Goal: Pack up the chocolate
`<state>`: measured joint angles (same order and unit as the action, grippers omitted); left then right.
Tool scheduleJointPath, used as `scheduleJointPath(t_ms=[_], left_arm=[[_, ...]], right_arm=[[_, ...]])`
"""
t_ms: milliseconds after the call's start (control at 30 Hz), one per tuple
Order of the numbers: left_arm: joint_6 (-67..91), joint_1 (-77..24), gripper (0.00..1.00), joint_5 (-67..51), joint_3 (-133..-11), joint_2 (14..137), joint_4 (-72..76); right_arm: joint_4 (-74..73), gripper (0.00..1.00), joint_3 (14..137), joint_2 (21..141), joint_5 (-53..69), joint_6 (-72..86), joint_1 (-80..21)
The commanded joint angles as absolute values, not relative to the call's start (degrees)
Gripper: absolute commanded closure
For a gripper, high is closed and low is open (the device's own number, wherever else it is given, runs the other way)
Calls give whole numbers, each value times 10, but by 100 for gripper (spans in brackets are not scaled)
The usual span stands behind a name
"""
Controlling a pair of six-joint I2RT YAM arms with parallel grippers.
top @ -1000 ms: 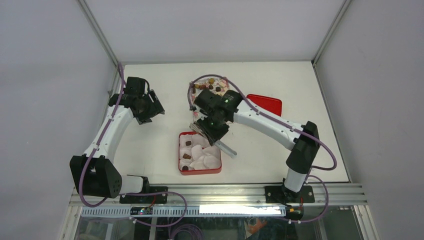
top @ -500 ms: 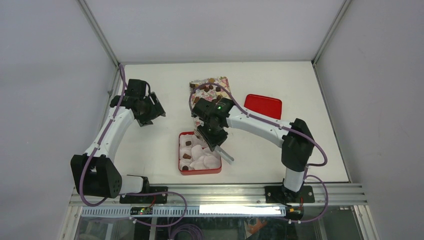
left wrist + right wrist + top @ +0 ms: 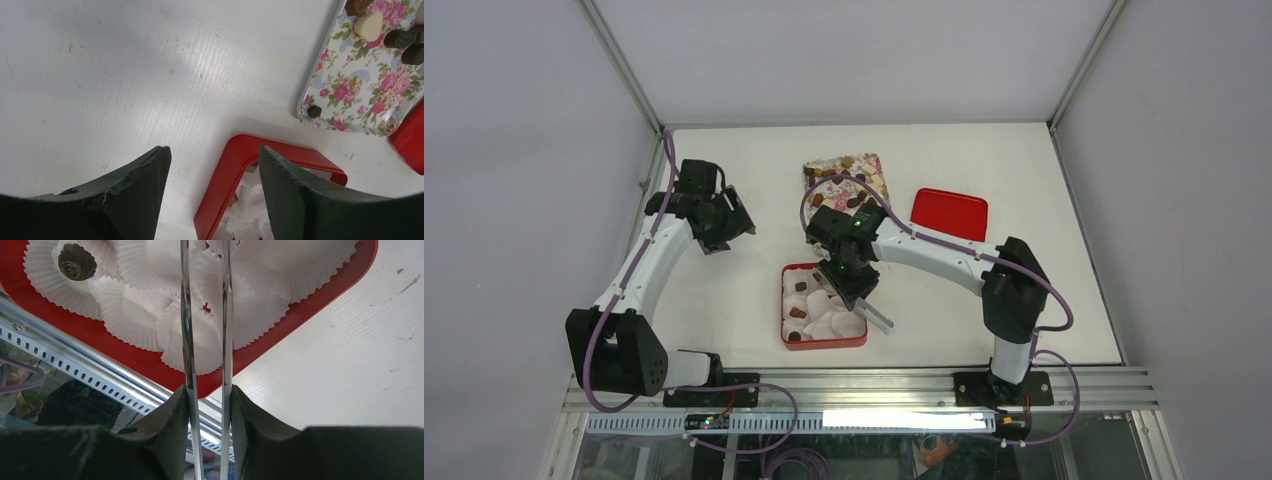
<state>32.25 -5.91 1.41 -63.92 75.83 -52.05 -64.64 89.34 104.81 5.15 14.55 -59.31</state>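
The right hand [image 3: 206, 392] is clenched on tongs [image 3: 186, 330] that reach over the paper cups [image 3: 125, 305] in the red box [image 3: 295, 335]. One cup holds a chocolate [image 3: 76, 262]. More lie on the floral tray [image 3: 360, 95]. The left hand [image 3: 212, 152] hangs released above the desk [image 3: 125, 75].

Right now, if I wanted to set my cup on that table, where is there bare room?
Bare table: the far right corner beyond the red lid; the far left, between the left arm and the floral tray; near-right, between the red box and the right arm's base. The middle is crowded: tray, box, right gripper holding tongs.
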Motion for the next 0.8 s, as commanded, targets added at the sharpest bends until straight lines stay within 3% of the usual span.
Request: scheduleJointPath(t_ms=[0, 167, 467, 600, 767], left_arm=[[328, -56, 33, 6, -635, 744, -496], [328, -56, 33, 2, -635, 747, -494], [323, -56, 32, 6, -639, 743, -494], [319, -56, 33, 2, -643, 746, -494], [317, -56, 32, 3, -640, 739, -493]], right_arm=[[-636, 64, 898, 1046, 47, 145, -598], [-639, 59, 905, 1043, 41, 145, -599], [-657, 61, 956, 995, 6, 135, -580], [-675, 59, 984, 971, 4, 119, -503], [-742, 59, 1043, 1031, 5, 117, -387]])
